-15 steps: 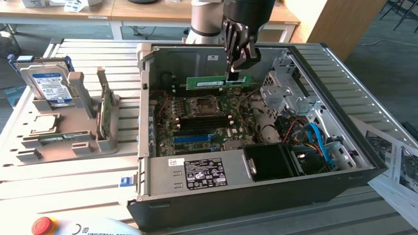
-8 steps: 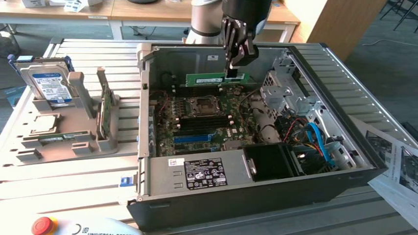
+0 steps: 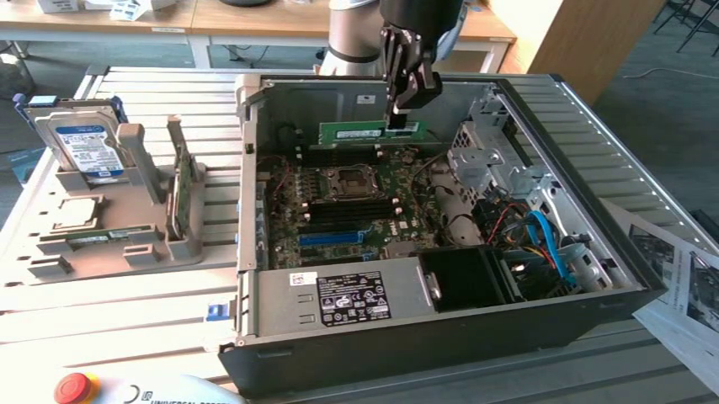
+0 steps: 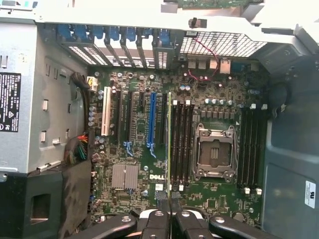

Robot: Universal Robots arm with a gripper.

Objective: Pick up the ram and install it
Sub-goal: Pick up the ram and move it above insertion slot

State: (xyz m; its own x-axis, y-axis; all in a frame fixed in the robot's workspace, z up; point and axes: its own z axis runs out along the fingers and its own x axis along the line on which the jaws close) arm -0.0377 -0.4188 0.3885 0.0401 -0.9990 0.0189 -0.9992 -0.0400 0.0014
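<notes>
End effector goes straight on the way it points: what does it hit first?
The end effector holds the ram, which would likely meet the memory slots beside the CPU socket first; exact slot unclear.

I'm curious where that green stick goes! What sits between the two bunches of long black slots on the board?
The square silver processor socket lies between them, plain in the wrist view.

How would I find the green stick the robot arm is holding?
Look inside the open computer case, near its far wall. The gripper is shut on the ram, a long narrow green board held on edge. Unlike the black slots beneath it, it is green with a white sticker.
</notes>
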